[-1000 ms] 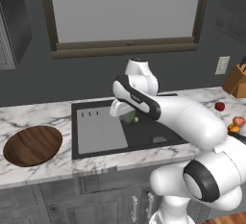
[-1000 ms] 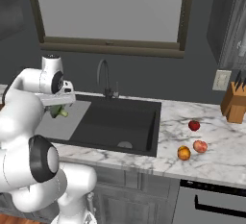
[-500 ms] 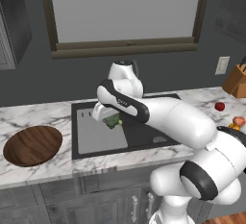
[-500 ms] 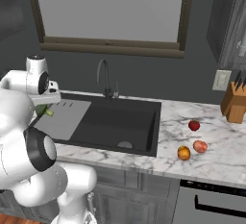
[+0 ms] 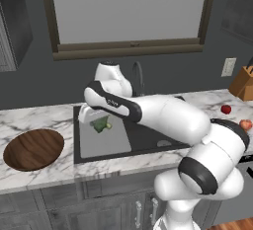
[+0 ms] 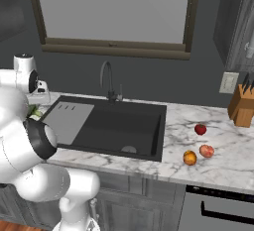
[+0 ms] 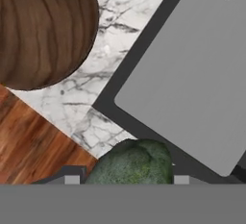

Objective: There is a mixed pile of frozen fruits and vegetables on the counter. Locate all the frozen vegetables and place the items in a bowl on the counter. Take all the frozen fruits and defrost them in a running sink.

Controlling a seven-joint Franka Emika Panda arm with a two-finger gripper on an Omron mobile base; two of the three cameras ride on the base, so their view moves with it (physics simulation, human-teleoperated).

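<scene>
My gripper (image 5: 100,123) is shut on the dark green vegetable lump (image 5: 102,125) and hangs over the left part of the black sink (image 5: 148,135), above its pale grey ribbed panel (image 7: 192,74). In the hand view the green lump (image 7: 132,163) sits between the fingertips, and the dark wooden bowl (image 7: 43,31) lies up and to the left. The bowl (image 5: 33,148) rests on the marble counter (image 5: 29,120) left of the sink. A bright red round item (image 6: 200,129), a pinkish peach-like fruit (image 6: 206,150) and an orange fruit (image 6: 189,157) lie right of the sink. The tiny yellow-green piece is visible beside the green lump in the left base view.
A dark curved faucet (image 6: 106,79) stands behind the sink. A wooden knife block (image 6: 242,107) is at the far right against the wall. The counter's front edge and the wood floor (image 7: 33,151) show below the bowl in the hand view.
The arm has swung left across the sink with the green lump in the gripper, from over the basin to over the ribbed panel, nearer the bowl.
</scene>
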